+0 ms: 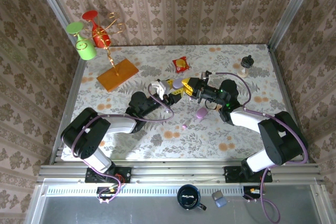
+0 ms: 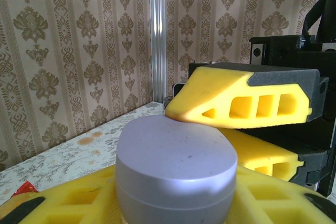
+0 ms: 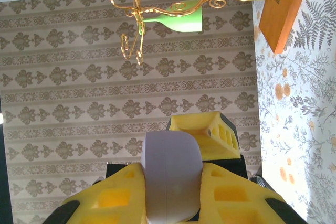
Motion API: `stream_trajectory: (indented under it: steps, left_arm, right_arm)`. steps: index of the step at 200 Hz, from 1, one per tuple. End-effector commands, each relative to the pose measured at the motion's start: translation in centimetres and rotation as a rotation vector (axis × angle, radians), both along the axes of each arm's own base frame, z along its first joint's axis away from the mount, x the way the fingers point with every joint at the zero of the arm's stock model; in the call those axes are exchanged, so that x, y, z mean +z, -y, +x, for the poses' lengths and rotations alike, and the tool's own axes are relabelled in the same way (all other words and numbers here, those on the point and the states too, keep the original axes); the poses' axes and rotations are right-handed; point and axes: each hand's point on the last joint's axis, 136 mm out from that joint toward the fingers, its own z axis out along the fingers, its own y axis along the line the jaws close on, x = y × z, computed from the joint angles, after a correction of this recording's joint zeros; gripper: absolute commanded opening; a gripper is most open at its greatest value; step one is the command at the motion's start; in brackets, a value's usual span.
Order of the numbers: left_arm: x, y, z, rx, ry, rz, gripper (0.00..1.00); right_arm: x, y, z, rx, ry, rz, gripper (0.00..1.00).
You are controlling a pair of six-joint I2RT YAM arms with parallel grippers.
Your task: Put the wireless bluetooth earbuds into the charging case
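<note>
Between the two sets of yellow fingers sat the lavender case point(image 2: 176, 166), up off the table point(image 1: 252, 77)! The left gripper point(image 1: 176, 89) was not yet closed on it, fingers point(image 2: 58, 203) parted around its sides. The right gripper point(image 1: 190, 86) was closed on the same case from the opposite side, one finger across the lid. Well apart from all those fingers, toward the arm bases, a tiny pink earbud point(image 1: 184, 127) lay on the table, with a second lilac case point(image 1: 201, 113) near it.
</note>
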Motion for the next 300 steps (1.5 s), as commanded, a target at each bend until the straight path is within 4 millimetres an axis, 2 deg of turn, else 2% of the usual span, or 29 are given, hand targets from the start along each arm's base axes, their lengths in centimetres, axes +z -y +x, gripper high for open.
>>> stream_trajectory:
  steps: [1,19,32,52,59,82,95,104,106,112,129,160,180,202,229,262,300]
  left_arm:
    - [2.8,0.4,-0.3,-0.027,0.044,-0.066,0.43]
    - [2.7,0.5,-0.3,-0.031,0.042,-0.065,0.36]
    - [2.6,0.5,-0.3,-0.034,0.042,-0.062,0.28]
    - [2.4,0.6,-0.6,-0.046,0.053,-0.05,0.25]
    - [2.3,0.6,-0.7,-0.05,0.059,-0.044,0.25]
    - [2.0,0.4,-1.1,-0.055,0.057,-0.038,0.26]
    - [1.9,0.0,-1.2,-0.057,0.043,-0.04,0.27]
    - [1.8,-0.3,-1.3,-0.06,0.033,-0.043,0.27]
    - [1.7,-0.4,-1.3,-0.06,0.031,-0.042,0.27]
    - [1.6,-0.6,-1.4,-0.065,0.021,-0.042,0.27]
    - [1.3,-1.2,-1.7,-0.077,0.0,-0.046,0.27]
    - [0.9,-2.1,-3.1,-0.155,-0.022,-0.036,0.26]
    - [0.7,-2.3,-4.7,-0.246,-0.025,-0.021,0.26]
    - [0.6,-2.4,-6.5,-0.337,-0.025,-0.009,0.21]
    - [1.2,-2.6,-8.1,-0.419,-0.035,-0.013,0.24]
    - [1.8,-2.6,-9.0,-0.447,-0.03,-0.021,0.27]
    - [2.1,-2.8,-9.6,-0.463,-0.019,-0.023,0.27]
  right_arm:
    - [0.4,-0.1,-0.3,0.014,0.029,-0.008,0.0]
    - [0.5,-0.1,-0.3,0.014,0.031,-0.009,0.0]
    - [0.4,-0.1,-0.3,0.015,0.029,-0.011,0.0]
    - [0.3,0.0,-0.3,0.012,0.029,-0.022,0.03]
    - [0.3,0.0,-0.3,0.01,0.032,-0.026,0.08]
    - [0.6,0.1,-0.3,0.002,0.063,-0.061,0.38]
    - [0.9,0.2,-0.5,0.0,0.097,-0.107,0.51]
    - [0.2,0.4,-0.4,-0.006,0.103,-0.158,0.58]
    - [1.0,0.6,-0.7,-0.011,0.127,-0.162,0.59]
    - [1.1,0.9,-0.7,-0.022,0.146,-0.196,0.63]
    - [0.2,1.7,-1.0,-0.039,0.176,-0.335,0.71]
    - [0.7,3.2,-2.0,-0.044,0.371,-0.586,0.74]
    - [1.6,3.4,-3.6,-0.022,0.589,-0.741,0.73]
    - [2.5,2.8,-5.8,0.027,0.825,-0.897,0.74]
    - [2.8,0.7,-8.3,0.134,1.069,-1.028,0.77]
    - [3.0,-1.0,-8.7,0.162,1.155,-1.043,0.78]
    - [3.8,-0.5,-7.2,0.052,1.131,-1.065,0.78]
